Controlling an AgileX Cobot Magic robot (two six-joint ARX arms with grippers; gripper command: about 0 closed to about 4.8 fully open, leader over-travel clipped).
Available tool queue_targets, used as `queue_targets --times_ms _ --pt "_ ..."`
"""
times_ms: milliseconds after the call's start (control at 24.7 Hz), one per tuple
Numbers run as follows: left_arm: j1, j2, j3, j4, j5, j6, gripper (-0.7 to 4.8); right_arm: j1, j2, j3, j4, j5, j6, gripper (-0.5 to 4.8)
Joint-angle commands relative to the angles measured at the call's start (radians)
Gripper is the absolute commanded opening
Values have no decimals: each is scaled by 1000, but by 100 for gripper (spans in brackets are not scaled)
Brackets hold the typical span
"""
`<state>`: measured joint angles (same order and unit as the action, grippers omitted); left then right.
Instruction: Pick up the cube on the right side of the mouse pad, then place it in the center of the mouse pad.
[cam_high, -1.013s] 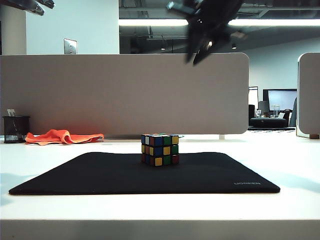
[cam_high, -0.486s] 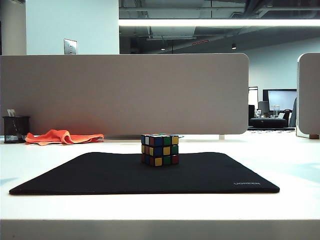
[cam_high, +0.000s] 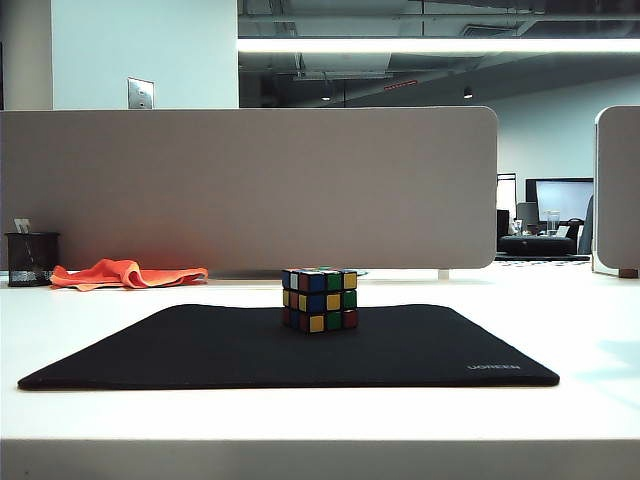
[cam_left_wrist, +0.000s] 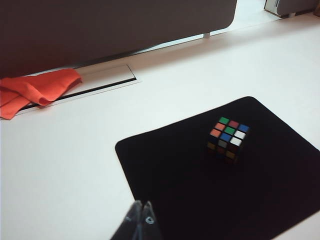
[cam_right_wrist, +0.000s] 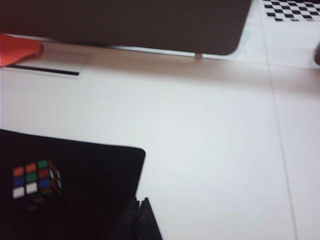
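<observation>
Cube: the small 3x3 puzzle cube (cam_high: 320, 299) with black edges and mixed blue, yellow, green, red and white stickers is sitting upright on the large flat black fabric mouse pad (cam_high: 180, 350), free of both grippers, roughly midway across the pad and toward its far edge as the exterior view shows it.

Change: a second ago a dark arm was hanging blurred above the cube at the top of the exterior view; now no arm is showing there at all. The cube and pad are lying just as they were.

Left gripper: the left gripper (cam_left_wrist: 141, 216) is showing only in its own wrist view, jaws pressed together with no gap and nothing between them, hovering high over the near corner region of the pad, well apart from the cube (cam_left_wrist: 228, 139).

Right gripper: the right gripper (cam_right_wrist: 141, 212) is likewise showing jaws closed and empty in its wrist view, hanging above the pad's edge (cam_right_wrist: 141, 155) with the cube (cam_right_wrist: 36, 183) off to one side, well clear.

Meaning: judging by the empty closed jaws and both arms pulled up and away, the placing step is looking finished and the arms are retreating.

Surroundings: the crumpled orange cloth (cam_high: 125, 272) and the black mesh pen cup (cam_high: 31, 258) are resting at the far left of the white bench (cam_high: 580, 330), beside the grey divider panel (cam_high: 250, 185).
</observation>
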<state>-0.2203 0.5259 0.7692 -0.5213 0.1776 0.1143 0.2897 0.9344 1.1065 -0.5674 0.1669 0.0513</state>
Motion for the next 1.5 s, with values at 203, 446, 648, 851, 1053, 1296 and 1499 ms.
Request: queue_targets --times_ms 203,446,648,851,1053,1296,1499 --pt "2 -216 -202 37 -105 -18 -6 1 -395 -341 132 82 -3 -1" --pt "2 -231 -327 159 -139 -161 -5 1 -577 -518 73 174 1 -1" --pt "1 -231 -462 389 -158 -159 -5 2 -681 -695 302 159 0 -1" --pt "1 -231 -564 502 -155 -160 -5 3 -720 -834 431 145 0 -1" --pt "2 -231 -641 577 -156 -159 -5 5 -719 -983 640 10 0 -1" --pt "2 -231 -757 739 -189 -159 -5 5 -721 -1087 706 37 -79 -1" --pt "2 -230 -763 695 -189 -175 -5 4 -721 -1097 702 40 -82 -1"
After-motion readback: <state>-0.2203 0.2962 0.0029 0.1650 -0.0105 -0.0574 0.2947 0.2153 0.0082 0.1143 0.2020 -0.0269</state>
